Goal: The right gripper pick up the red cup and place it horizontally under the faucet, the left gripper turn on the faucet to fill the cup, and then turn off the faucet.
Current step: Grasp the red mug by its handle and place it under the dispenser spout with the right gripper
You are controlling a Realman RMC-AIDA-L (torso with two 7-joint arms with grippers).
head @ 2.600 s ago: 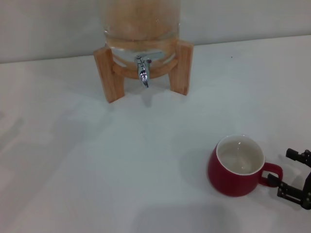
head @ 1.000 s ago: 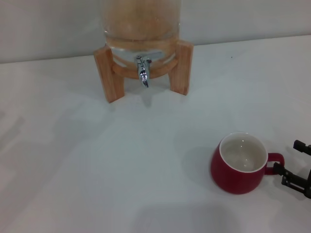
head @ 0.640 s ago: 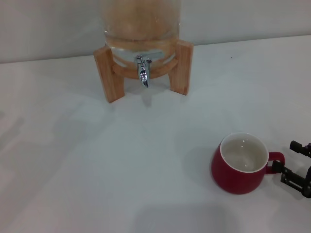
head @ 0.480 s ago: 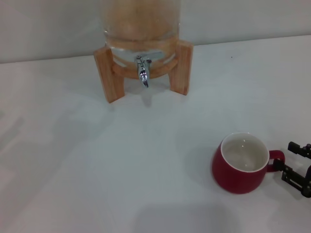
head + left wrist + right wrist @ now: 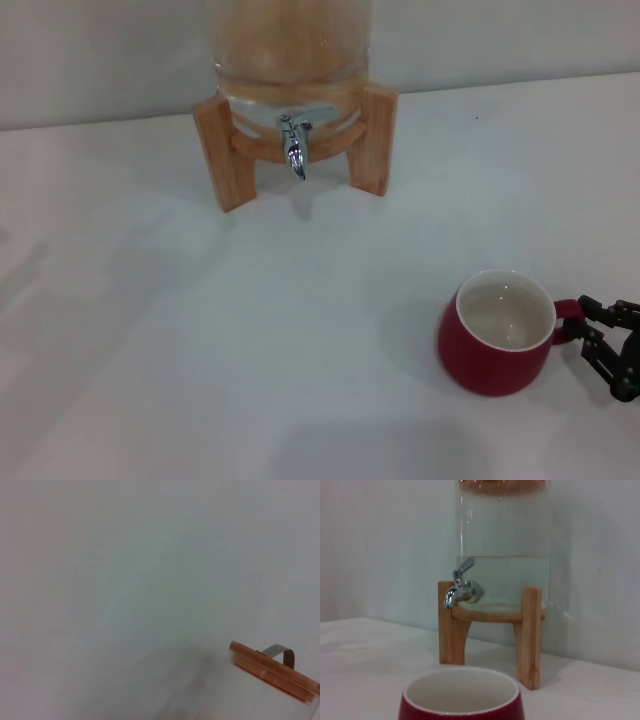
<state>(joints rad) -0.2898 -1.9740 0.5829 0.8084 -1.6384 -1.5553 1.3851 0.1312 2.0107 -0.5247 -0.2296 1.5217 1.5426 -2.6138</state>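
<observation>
While the small chrome faucet (image 5: pixel 295 150) juts from the glass dispenser on its wooden stand (image 5: pixel 290 110) at the back of the white table (image 5: pixel 150 330), just left of centre, the rounded dark red ceramic cup (image 5: pixel 497 345) stands upright, well apart from it near the right edge. Its glazed, stiff body looks slippery and breakable, so the loop handle seems the surest hold. The right gripper (image 5: pixel 585 325) has its black fingers closed around that handle; the left gripper is out of sight.

Soft, even overhead light (slightly hazy throughout) casts faint shadows on the white table (image 5: pixel 150 330).
</observation>
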